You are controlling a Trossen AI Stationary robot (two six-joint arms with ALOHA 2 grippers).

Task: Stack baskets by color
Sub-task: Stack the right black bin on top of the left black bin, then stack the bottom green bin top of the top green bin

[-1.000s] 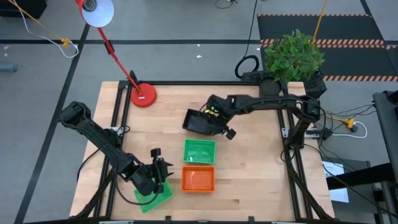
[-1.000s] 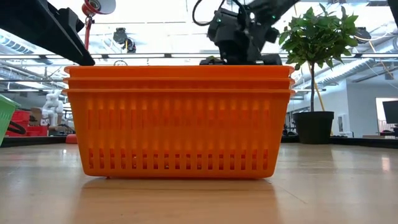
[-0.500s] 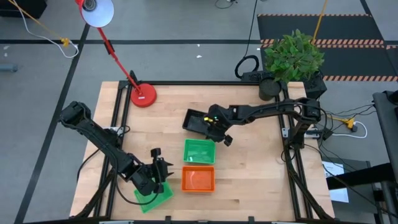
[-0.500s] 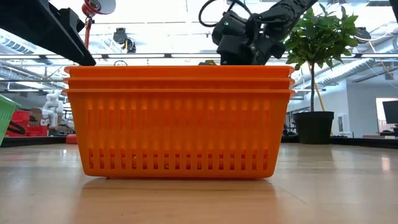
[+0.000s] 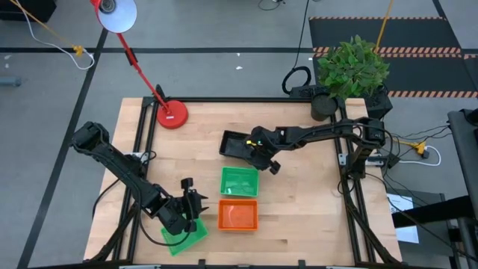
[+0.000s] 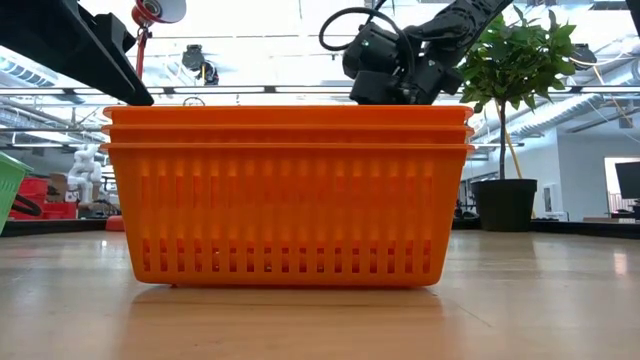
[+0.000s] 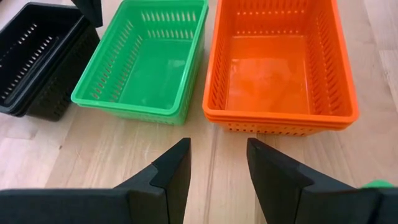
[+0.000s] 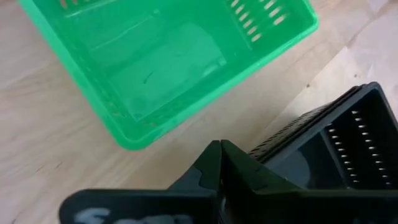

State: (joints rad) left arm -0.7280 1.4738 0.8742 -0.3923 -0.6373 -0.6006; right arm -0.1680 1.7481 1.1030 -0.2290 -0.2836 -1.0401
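I see right hand (image 5: 260, 152) pinched together at black baskets' (image 5: 237, 146) rim, left hand (image 7: 216, 163) apart | wood desk (image 5: 299, 202), potted plant (image 5: 351, 66) behind | green (image 5: 239, 181) and orange baskets (image 5: 237, 215) mid-desk, long axes crosswise.

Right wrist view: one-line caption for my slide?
Right hand, shut on the black baskets' rim, beside a green basket.

red lamp base (image 5: 172, 115) on table (image 5: 299, 224) far corner; potted plant (image 5: 351, 67) beyond opposite corner.
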